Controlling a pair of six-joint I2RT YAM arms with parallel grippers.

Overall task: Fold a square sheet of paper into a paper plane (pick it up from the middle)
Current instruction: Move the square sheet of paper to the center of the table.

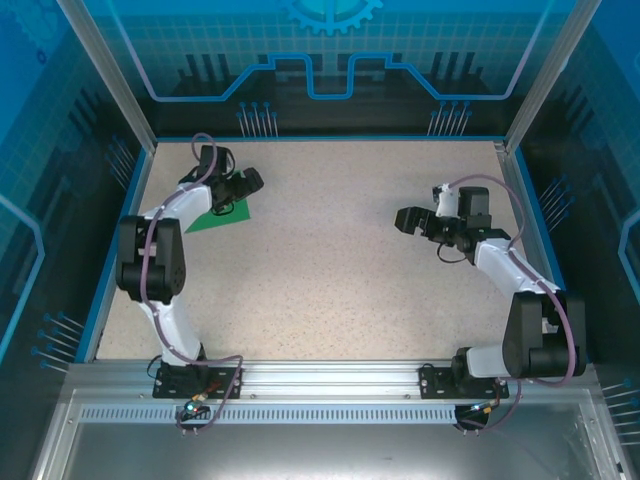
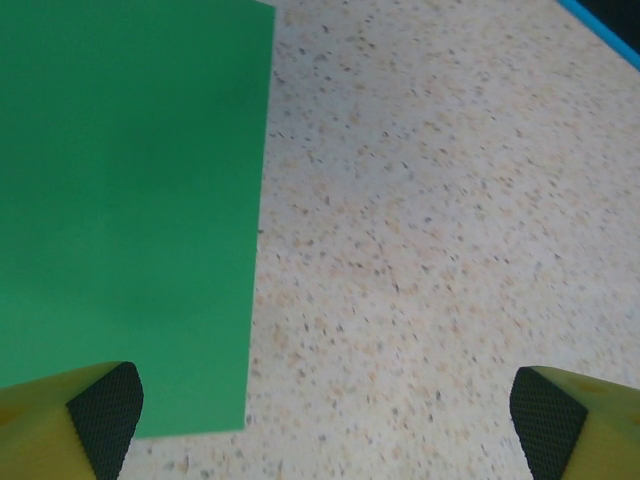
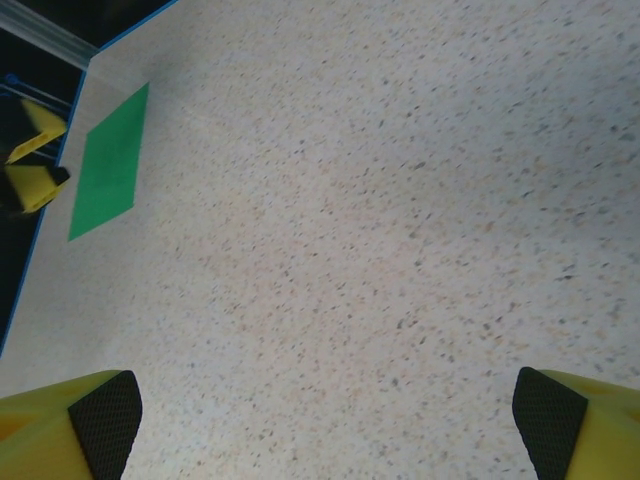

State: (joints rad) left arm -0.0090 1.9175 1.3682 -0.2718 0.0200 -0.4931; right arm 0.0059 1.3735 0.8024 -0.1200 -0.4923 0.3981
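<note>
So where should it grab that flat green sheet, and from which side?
Probably its middle, from straight above: the square sheet of paper lies flat on the table, no raised edge to pinch. The open left gripper straddles one edge, so shift it over.

Speckled beige table [image 1: 330,270], flat, with a blue rim [image 1: 92,300] along its sides. One thing lies directly on it: the square sheet of paper [image 1: 228,217], bright green, in the far-left part near the rim. Up close in the left wrist view the sheet [image 2: 120,200] lies flat, with straight edges and one corner down on the surface.
</note>
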